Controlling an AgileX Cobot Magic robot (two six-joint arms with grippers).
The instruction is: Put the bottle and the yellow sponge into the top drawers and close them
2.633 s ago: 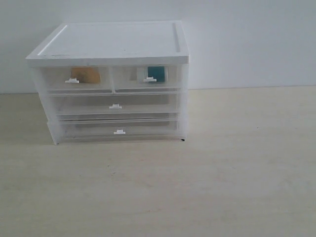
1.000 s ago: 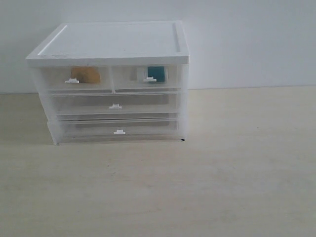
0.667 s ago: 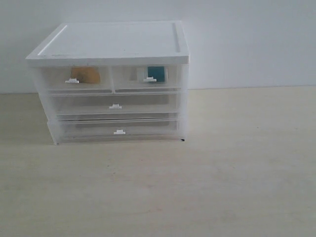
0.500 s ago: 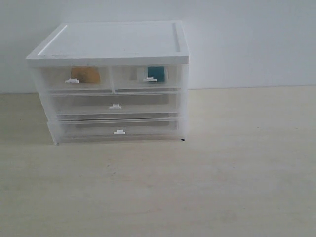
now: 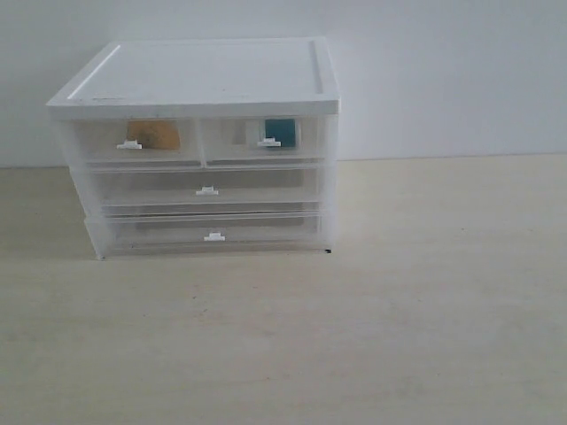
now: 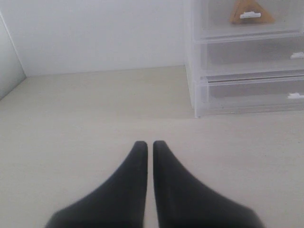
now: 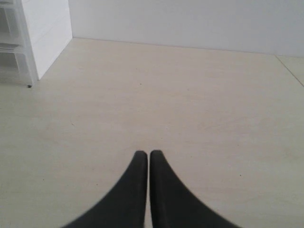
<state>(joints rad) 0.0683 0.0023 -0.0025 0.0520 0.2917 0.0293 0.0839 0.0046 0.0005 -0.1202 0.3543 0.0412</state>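
Note:
The yellow sponge (image 5: 153, 135) lies inside the top left drawer (image 5: 133, 152), which sits pushed in flush; it also shows through the clear front as the sponge (image 6: 235, 14). The bottle (image 5: 280, 132), its teal label visible, lies inside the top right drawer (image 5: 297, 152), also pushed in. Neither arm appears in the exterior view. My left gripper (image 6: 148, 144) is shut with nothing in it, over bare table well short of the cabinet (image 6: 237, 61). My right gripper (image 7: 145, 154) is shut and empty too, with the cabinet's corner (image 7: 33, 42) far off to one side.
The white-topped cabinet (image 5: 199, 75) stands at the back left of the pale wooden table (image 5: 372, 336), against a white wall. Two full-width drawers (image 5: 257, 188) below the top ones are shut. A wall corner (image 6: 14, 61) shows in the left wrist view.

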